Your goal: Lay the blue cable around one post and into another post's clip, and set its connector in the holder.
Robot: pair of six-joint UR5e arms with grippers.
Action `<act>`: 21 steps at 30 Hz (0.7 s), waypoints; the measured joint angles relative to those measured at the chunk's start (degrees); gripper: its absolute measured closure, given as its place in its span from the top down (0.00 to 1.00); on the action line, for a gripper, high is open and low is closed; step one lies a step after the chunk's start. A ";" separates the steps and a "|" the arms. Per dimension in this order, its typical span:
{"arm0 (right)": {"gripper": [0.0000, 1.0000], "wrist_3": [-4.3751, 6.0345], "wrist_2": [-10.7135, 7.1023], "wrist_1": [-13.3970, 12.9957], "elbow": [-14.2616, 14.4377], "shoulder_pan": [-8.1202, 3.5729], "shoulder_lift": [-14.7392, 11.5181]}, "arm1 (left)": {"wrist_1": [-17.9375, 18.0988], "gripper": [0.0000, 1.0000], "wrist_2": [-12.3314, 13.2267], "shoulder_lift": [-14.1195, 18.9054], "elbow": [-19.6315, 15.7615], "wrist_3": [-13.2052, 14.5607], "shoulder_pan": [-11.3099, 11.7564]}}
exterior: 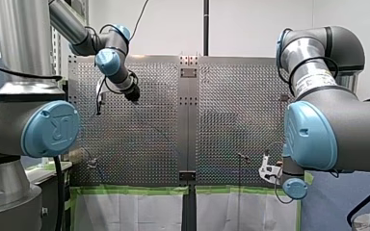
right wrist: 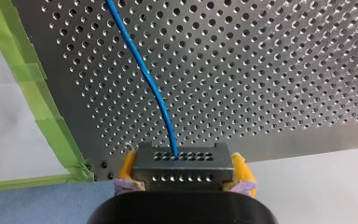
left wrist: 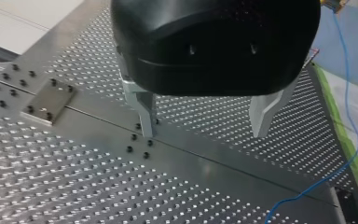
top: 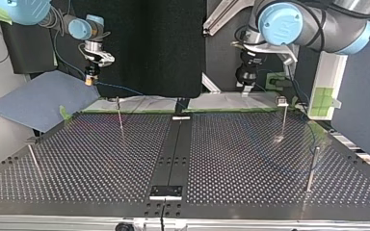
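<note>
My right gripper [right wrist: 182, 186] is shut on a black connector [right wrist: 182, 165], with a yellow pad on each side of it. The blue cable [right wrist: 147, 77] leaves the connector and runs ahead over the perforated table. In the top view my right gripper [top: 91, 76] hangs off the table's far left corner, and the cable [top: 125, 89] trails from it towards the middle. My left gripper [left wrist: 205, 126] hovers open to one side of the table's centre seam, with nothing between its metal fingers [left wrist: 142, 109]. The cable [left wrist: 347, 93] passes well to one side of it.
Thin posts stand on the table [top: 250, 159]: one far left [top: 120, 114], one near left [top: 33, 158], one far right [top: 283, 119], one near right [top: 312, 168]. A small metal plate [top: 166, 191] sits on the centre strip. Green tape [right wrist: 37, 102] edges the table.
</note>
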 joint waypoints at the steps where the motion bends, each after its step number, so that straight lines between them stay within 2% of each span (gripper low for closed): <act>1: 0.00 -0.01 0.00 0.01 -0.03 0.03 -0.01 | 0.58 1.00 -0.60 -0.61 -0.22 -0.07 -0.61; 8: 0.00 -0.04 0.00 0.04 -0.07 0.31 0.00 | 4.07 1.00 -3.65 -4.08 -0.51 -2.09 -4.09; 17: 0.00 -0.05 0.00 0.16 -0.08 0.52 -0.01 | 8.63 1.00 -4.45 -8.64 -0.53 -4.99 -8.65; 21: 0.00 -0.05 0.00 0.19 -0.08 0.53 -0.01 | 10.70 1.00 -4.40 -10.71 -0.42 -5.44 -10.71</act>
